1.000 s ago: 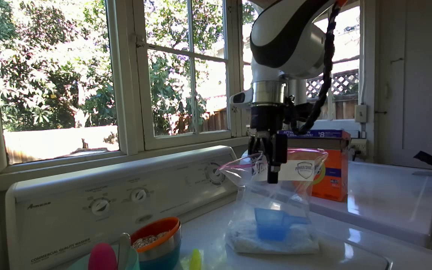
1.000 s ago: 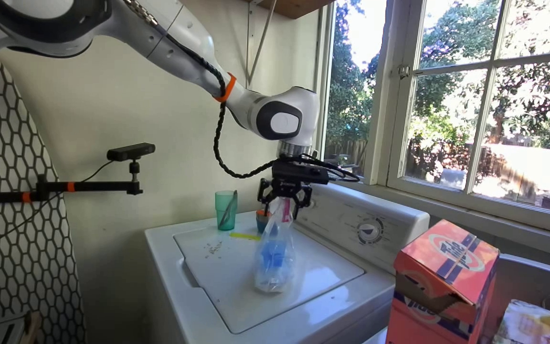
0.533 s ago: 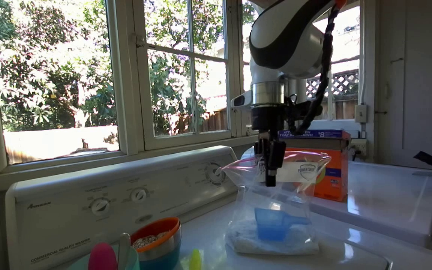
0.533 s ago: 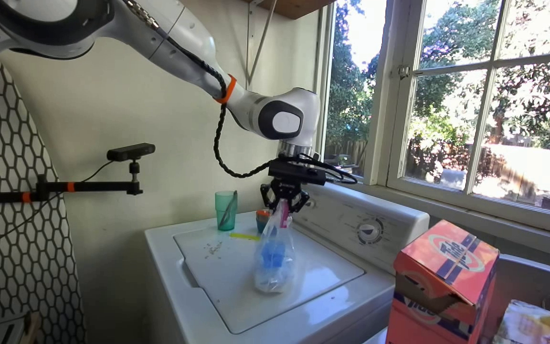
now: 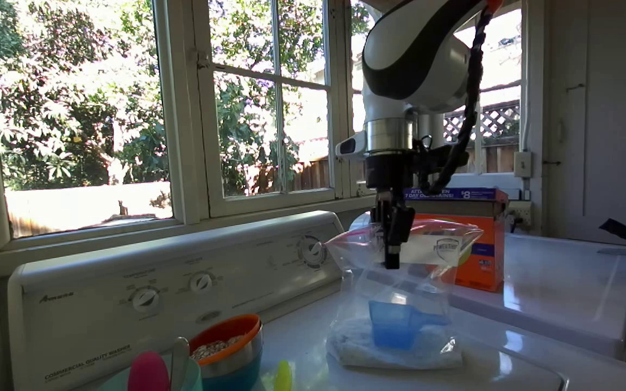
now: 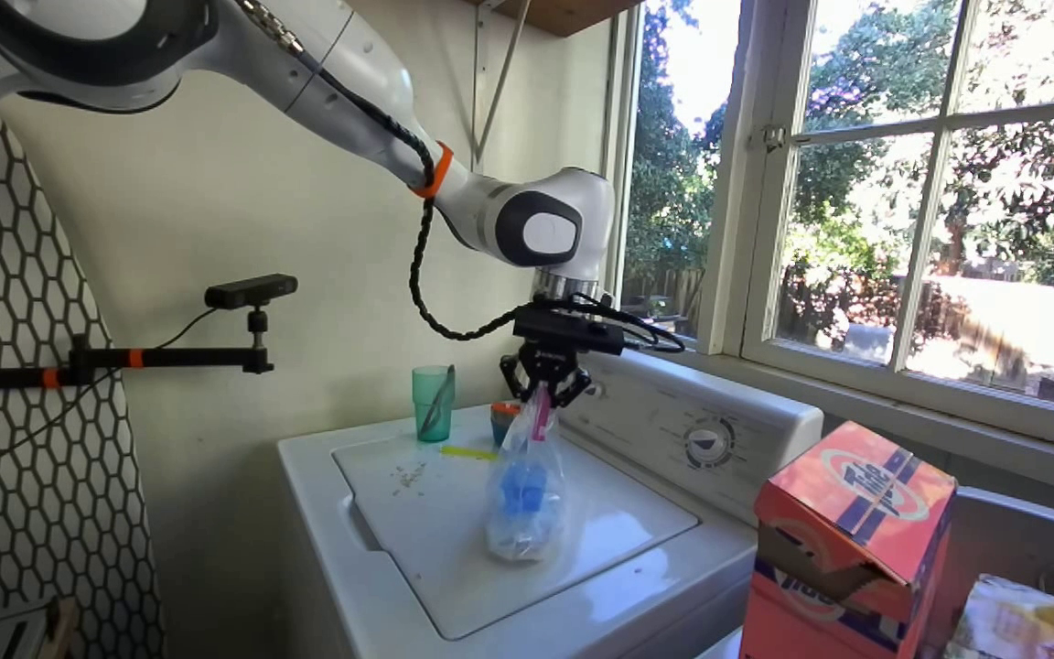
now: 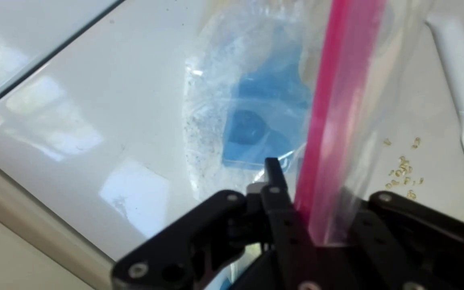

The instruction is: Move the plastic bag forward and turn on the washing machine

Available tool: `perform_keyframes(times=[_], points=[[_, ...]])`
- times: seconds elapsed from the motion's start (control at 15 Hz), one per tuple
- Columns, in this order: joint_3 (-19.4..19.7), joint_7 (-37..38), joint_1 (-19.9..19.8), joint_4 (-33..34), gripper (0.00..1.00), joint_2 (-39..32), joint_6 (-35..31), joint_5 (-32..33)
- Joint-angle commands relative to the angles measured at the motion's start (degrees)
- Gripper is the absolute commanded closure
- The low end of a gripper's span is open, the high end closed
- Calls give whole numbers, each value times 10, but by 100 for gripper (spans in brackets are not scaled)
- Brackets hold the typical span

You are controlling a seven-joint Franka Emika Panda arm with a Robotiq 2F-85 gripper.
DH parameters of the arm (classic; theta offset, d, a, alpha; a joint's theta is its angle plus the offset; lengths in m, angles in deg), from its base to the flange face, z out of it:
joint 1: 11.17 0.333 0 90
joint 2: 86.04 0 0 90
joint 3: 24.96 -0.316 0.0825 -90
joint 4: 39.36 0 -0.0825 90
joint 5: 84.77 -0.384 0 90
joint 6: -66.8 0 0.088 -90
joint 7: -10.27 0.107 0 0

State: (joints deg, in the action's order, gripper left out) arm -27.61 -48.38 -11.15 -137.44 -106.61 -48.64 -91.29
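Observation:
The clear plastic bag (image 6: 527, 526) stands upright on the washing machine (image 6: 632, 581), a blue scoop (image 5: 394, 326) and whitish powder inside it. Its pink zip strip (image 7: 324, 121) rises between the jaws of my gripper (image 6: 543, 403). The jaws are drawn close together, and folded plastic fills the space between them, so they look shut on the bag's top. In the wrist view one finger (image 7: 274, 177) is plain; plastic partly covers the tip of its partner. The raised control panel (image 5: 258, 277) carries a large dial (image 5: 312, 251) and smaller knobs, apart from the gripper.
An orange Tide box (image 6: 843, 549) stands past the machine's near side. A green cup (image 6: 431, 407), an orange-rimmed bowl (image 5: 237, 353) and a yellow item (image 6: 469, 453) sit at the far end of the top. Grains (image 7: 403, 173) lie scattered beside the bag. A window lines the wall behind.
The jaws have drawn together from wide apart around the bag's top, mostly in the first half second. The bag's upper edge has shifted slightly; its base has stayed put.

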Motion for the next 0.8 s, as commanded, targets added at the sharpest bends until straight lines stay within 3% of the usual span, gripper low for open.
perform_keyframes(times=[0.0, 0.2, 0.33, 0.73], points=[[-8, -13, -11, 16, 100, -10, -27, 19], [0, -68, -15, 87, 100, -36, -37, 84], [2, -107, -18, 165, 100, -67, -8, 123], [-1, -229, -7, 347, 100, -160, -16, 195]])
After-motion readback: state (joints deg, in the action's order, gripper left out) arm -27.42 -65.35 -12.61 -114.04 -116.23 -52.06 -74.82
